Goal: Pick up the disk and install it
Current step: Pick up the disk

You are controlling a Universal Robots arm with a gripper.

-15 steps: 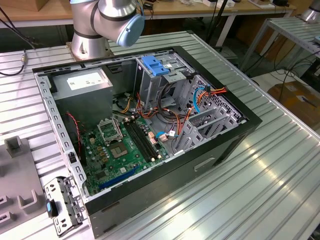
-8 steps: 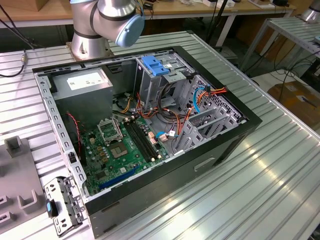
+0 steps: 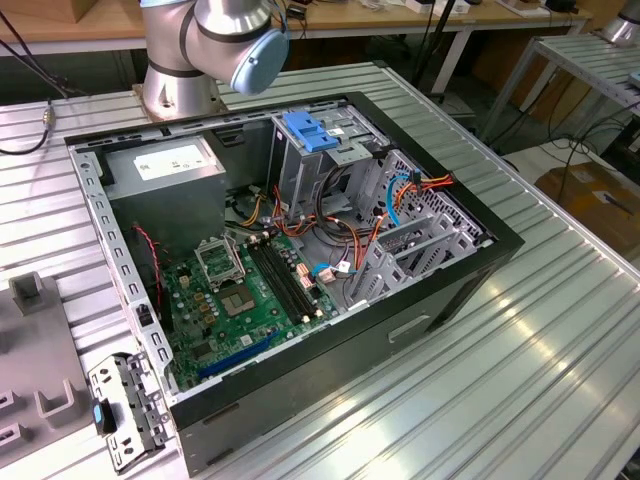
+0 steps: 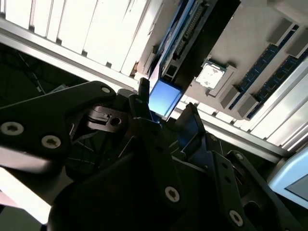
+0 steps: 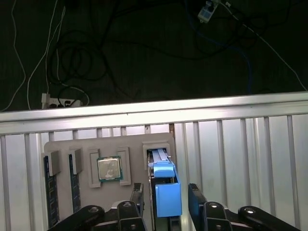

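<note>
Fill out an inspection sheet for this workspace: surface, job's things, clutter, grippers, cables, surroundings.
Surface: ribbed metal table, carrying an open computer case.
Job's things: disk stands on edge in a slot of the grey tray, not yet lifted.
Clutter: processor chip and memory sticks in the same tray.
Grippers: pincer open, fingers either side of the disk's blue end.
Cables: orange and red wires inside the case; dark cords on the floor.
Surroundings: workbenches, cardboard box.

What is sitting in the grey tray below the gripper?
The disk stands on edge in its slot, beside a processor chip and memory sticks. The disk's lower part is hidden inside the slot.
</note>
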